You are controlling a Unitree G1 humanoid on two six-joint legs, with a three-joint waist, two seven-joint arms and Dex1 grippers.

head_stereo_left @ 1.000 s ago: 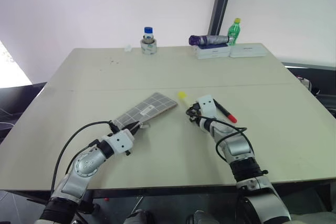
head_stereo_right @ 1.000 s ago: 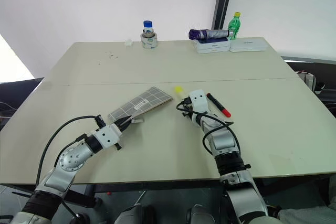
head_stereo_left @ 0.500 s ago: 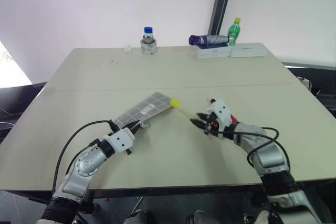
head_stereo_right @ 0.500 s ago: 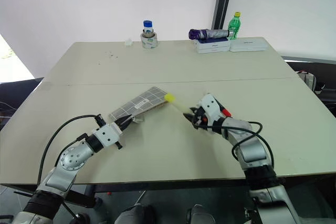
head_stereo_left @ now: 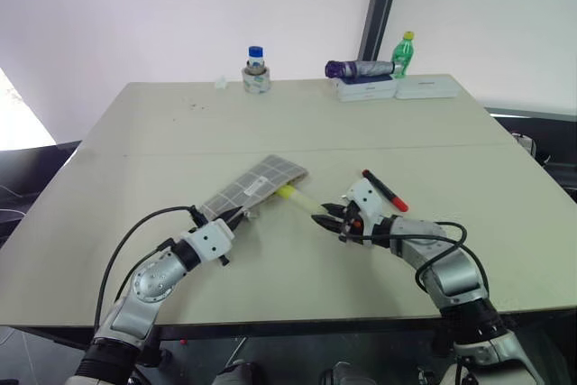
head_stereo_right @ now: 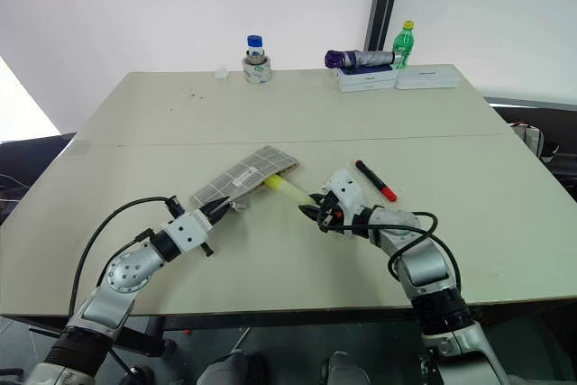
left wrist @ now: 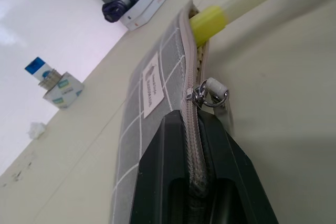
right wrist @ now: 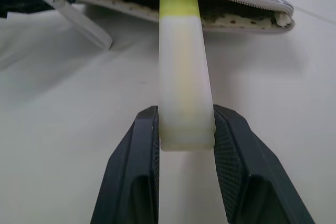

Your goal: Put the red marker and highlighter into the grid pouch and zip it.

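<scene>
A: Where is the highlighter [right wrist: 184,87]?
B: The right end effector [head_stereo_left: 332,221] is clenched on its pale barrel, and the yellow cap sits in the open mouth of the grid pouch [head_stereo_left: 255,187].

A: And the pouch?
B: It is held tilted above the table [head_stereo_left: 297,123]. The left end effector [left wrist: 193,177] is clamped on the pouch's zipper edge at its near end.

A: The red marker [head_stereo_left: 384,190]?
B: On the table at about one o'clock from the right end effector, just beside it and apart from the pouch.
</scene>
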